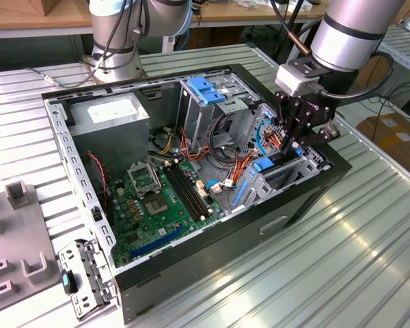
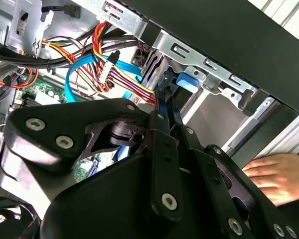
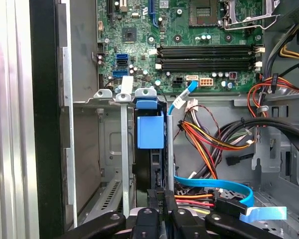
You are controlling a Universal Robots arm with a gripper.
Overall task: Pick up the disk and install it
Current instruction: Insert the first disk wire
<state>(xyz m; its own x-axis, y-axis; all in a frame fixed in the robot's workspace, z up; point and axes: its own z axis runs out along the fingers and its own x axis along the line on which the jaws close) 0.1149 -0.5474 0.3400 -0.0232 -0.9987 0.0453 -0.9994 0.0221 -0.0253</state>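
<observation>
Hand (image 3: pixel 159 211) is at the disk (image 3: pixel 150 134) — upright in its bay.

Ribbed bare metal table (image 1: pixel 342 260), dull sheen. Computer case (image 1: pixel 260 225): matt black painted shell, galvanised grey steel inside. Disk (image 3: pixel 150 130) carrier: smooth blue plastic. Gripper (image 1: pixel 292 145) links: matt black metal.

Exterior high, oblique; wrist views close inside case (image 1: pixel 307 198).

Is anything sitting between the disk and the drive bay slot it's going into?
Nothing visible does. The disk sits edge-on, already between the drive bay's metal walls. The blue data cable and coloured wire bundle lie beside the bay, outside the slot. A person's hand is outside the case.
</observation>
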